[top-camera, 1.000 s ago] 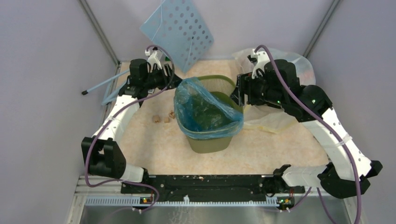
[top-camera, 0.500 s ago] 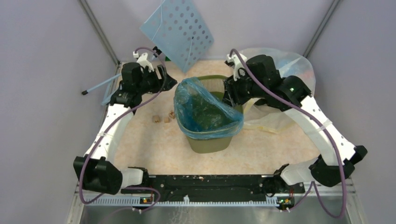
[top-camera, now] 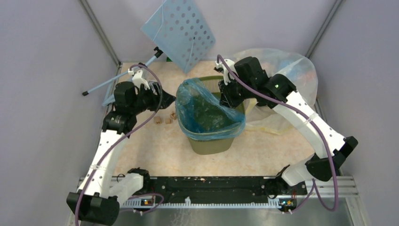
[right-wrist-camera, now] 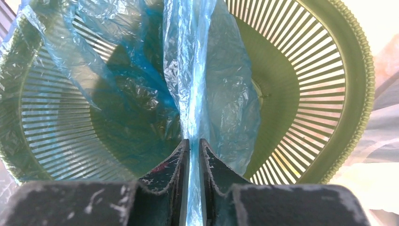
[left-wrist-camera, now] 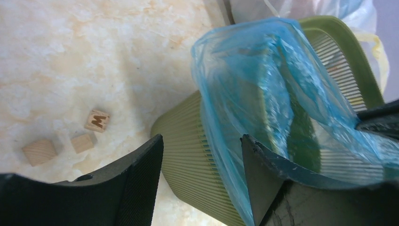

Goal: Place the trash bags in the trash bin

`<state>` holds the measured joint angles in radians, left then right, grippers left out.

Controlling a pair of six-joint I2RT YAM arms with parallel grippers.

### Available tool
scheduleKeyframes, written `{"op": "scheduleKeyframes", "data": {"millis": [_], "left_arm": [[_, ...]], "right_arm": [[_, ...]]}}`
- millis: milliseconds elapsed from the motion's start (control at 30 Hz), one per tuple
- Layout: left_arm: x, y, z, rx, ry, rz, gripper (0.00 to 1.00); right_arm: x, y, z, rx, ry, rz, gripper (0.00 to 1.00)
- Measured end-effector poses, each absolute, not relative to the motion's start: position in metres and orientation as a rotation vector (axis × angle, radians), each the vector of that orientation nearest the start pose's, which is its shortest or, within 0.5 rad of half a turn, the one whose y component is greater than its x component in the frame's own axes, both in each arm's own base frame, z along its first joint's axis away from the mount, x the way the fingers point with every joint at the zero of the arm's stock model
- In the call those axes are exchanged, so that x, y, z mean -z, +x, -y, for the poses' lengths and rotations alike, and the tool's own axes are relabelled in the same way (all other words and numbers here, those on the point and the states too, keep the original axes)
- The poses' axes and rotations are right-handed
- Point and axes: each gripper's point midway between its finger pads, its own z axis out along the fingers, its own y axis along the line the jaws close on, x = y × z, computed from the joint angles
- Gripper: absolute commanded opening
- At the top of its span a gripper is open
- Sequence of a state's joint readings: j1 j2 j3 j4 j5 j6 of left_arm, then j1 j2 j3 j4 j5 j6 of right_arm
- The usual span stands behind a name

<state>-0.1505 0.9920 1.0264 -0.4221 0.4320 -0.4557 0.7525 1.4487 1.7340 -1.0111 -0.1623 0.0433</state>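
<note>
The olive-green trash bin (top-camera: 212, 142) stands upright mid-table. The light-blue trash bag (top-camera: 203, 109) sits in it, its mouth draped over the near and left rim, while the far right rim (right-wrist-camera: 358, 70) is bare. Over the bin's far side, my right gripper (top-camera: 225, 96) is shut on a raised fold of the bag (right-wrist-camera: 189, 70), which is pinched between the fingertips (right-wrist-camera: 194, 143). My left gripper (top-camera: 167, 100) hangs open beside the bin's left wall (left-wrist-camera: 186, 141). The bag's hanging edge (left-wrist-camera: 221, 141) shows between its fingers (left-wrist-camera: 202, 165), and I cannot tell if they touch it.
A perforated light-blue panel (top-camera: 179, 30) leans at the back wall. A large clear stuffed bag (top-camera: 288, 66) lies behind the right arm. Small wooden blocks (top-camera: 164, 118) lie left of the bin, also under the left gripper (left-wrist-camera: 97, 120). A blue rod (top-camera: 101, 86) lies far left.
My right gripper swung left over the bin's far rim and closed on a fold of the bag. My left arm drew back toward the near left, staying open.
</note>
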Motion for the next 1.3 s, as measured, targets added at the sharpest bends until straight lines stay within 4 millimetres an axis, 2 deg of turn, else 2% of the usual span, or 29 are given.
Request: {"op": "scheduleKeyframes", "data": {"millis": [100, 200, 333, 467, 567, 667, 833, 967, 1167, 1300], "left_arm": [[-0.289, 0.285, 0.139, 0.847, 0.005, -2.01, 0.72], [-0.3, 0.28, 0.143, 0.882, 0.028, -2.007, 0.72], [-0.326, 0.278, 0.15, 0.923, 0.078, -1.961, 0.72], [-0.34, 0.278, 0.155, 0.946, 0.11, -1.938, 0.71], [-0.339, 0.283, 0.16, 0.955, 0.125, -1.949, 0.68], [-0.33, 0.29, 0.167, 0.966, 0.148, -1.976, 0.66], [-0.314, 0.304, 0.174, 0.985, 0.155, -2.02, 0.62], [-0.31, 0.31, 0.176, 0.991, 0.155, -2.026, 0.61], [-0.315, 0.311, 0.179, 1.006, 0.179, -1.996, 0.61], [-0.311, 0.311, 0.179, 1.011, 0.18, -2.0, 0.61]], "right_arm": [[-0.307, 0.247, -0.269, -0.571, -0.887, -2.181, 0.01], [-0.309, 0.254, -0.266, -0.536, -0.848, -2.173, 0.0], [-0.317, 0.265, -0.26, -0.513, -0.769, -2.152, 0.0], [-0.325, 0.281, -0.243, -0.501, -0.662, -2.152, 0.0], [-0.327, 0.296, -0.225, -0.476, -0.574, -2.167, 0.0], [-0.329, 0.305, -0.212, -0.461, -0.512, -2.176, 0.0], [-0.343, 0.314, -0.203, -0.462, -0.458, -2.149, 0.0], [-0.349, 0.327, -0.194, -0.452, -0.414, -2.144, 0.0], [-0.334, 0.346, -0.185, -0.441, -0.364, -2.195, 0.0], [-0.319, 0.355, -0.185, -0.447, -0.357, -2.239, 0.0]]}}
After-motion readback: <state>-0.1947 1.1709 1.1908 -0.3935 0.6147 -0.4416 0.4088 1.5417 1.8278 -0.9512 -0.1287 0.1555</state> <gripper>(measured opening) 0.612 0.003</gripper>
